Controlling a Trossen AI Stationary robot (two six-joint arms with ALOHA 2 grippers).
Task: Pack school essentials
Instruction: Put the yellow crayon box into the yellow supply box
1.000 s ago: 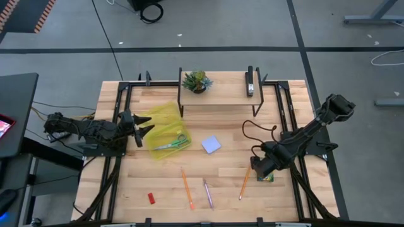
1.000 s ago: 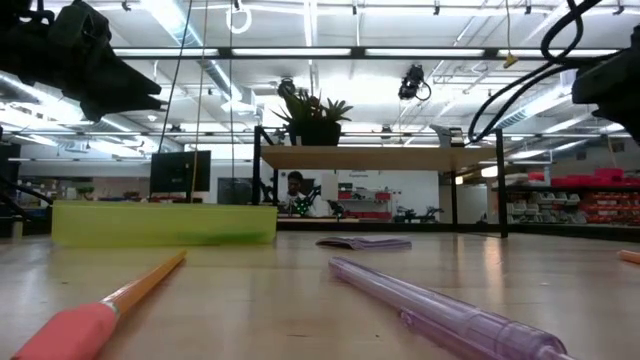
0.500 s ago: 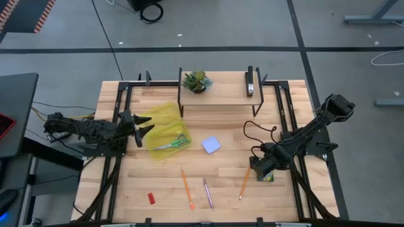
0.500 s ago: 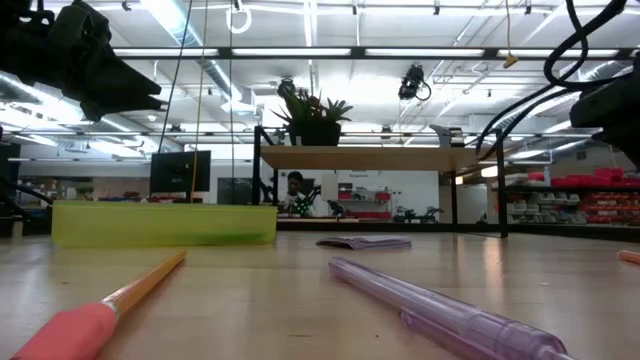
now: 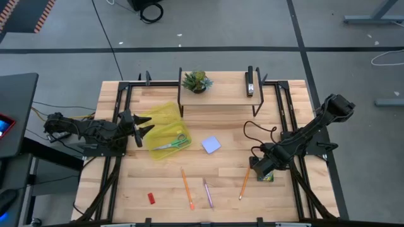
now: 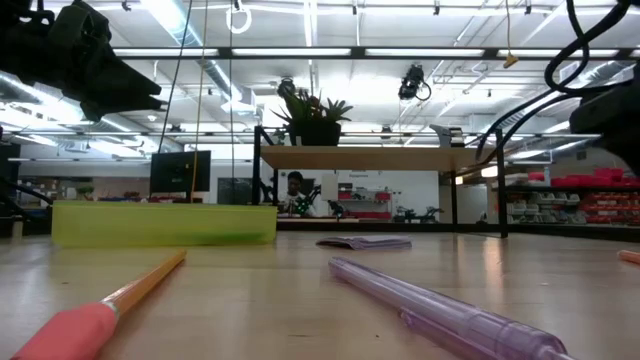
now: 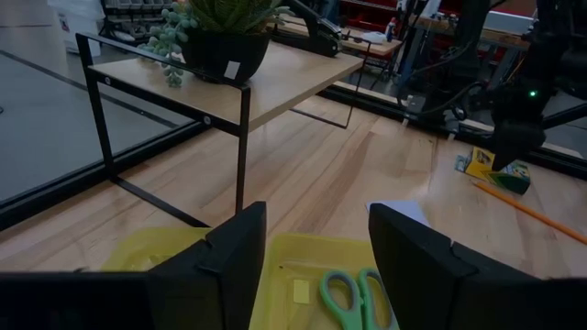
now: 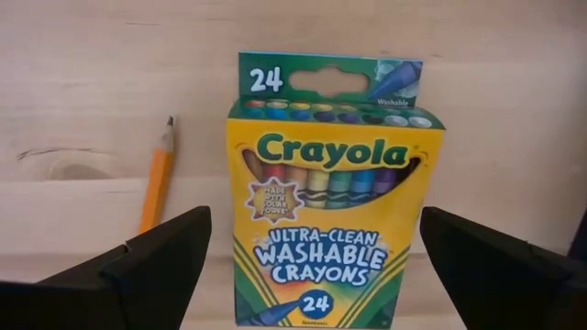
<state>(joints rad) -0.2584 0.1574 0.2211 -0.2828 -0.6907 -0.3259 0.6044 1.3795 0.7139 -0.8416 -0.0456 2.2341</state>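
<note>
On my far left, the left gripper [image 5: 144,130] hangs over the table's [image 5: 221,161] left side, fingers spread with nothing between them, tips just at the left edge of the yellow tray [image 5: 165,132]. The scissors [image 5: 173,143] lie in the tray's near right corner; my left wrist view shows their green handles [image 7: 358,295] just past the fingers. Low and left, the red eraser [image 5: 151,197] sits alone near the front edge, with bare wood all around it.

Toward the middle, the blue notepad [image 5: 211,145] lies just right of the tray, apart from it. In front of it, an orange pencil [image 5: 187,188] and the purple pen [image 5: 207,193] lie side by side, not touching, both running toward the front edge. At the back, the shelf [image 5: 221,96] carries the plant [image 5: 196,81] on its left and the stapler [image 5: 250,81] on its right; the stretch of table under and in front of it is open.

On the right, a second pencil [image 5: 244,181] lies just left of the crayon box [image 8: 328,223]. The right gripper [image 5: 260,169] is right over that box, close to the table's right rail. In my right wrist view its fingers [image 8: 151,259] stand wide on either side of the box, clear of both long edges, not gripping.
</note>
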